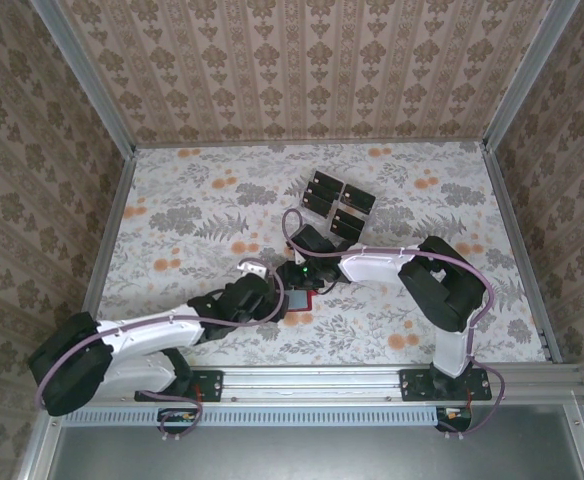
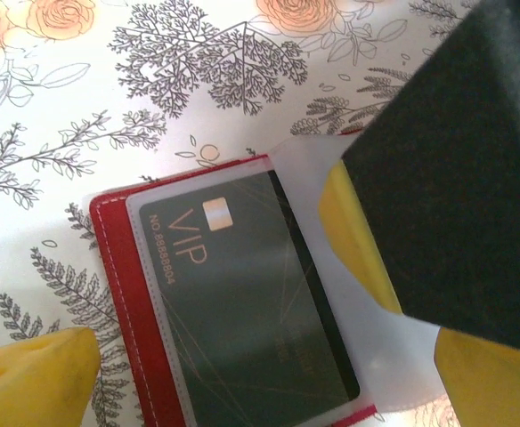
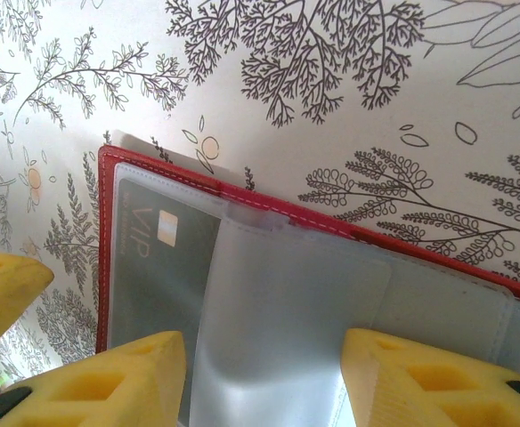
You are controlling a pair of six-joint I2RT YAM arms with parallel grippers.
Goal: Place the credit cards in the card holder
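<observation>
The table (image 1: pixel 172 200) had flowers all over it. The red card holder (image 1: pixel 299 300) lay open on it near the front. Black credit cards (image 1: pixel 356 197) lay together farther back, well apart from it.

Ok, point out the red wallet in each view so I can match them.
Top view: the wallet lies just below the picture's centre.
Left wrist: wallet lower middle, red edge on the left.
Right wrist: wallet across the lower half, red edge slanting down rightward.
Shared landmark: the dark VIP card in its clear pocket, seen by both wrist cameras.
</observation>
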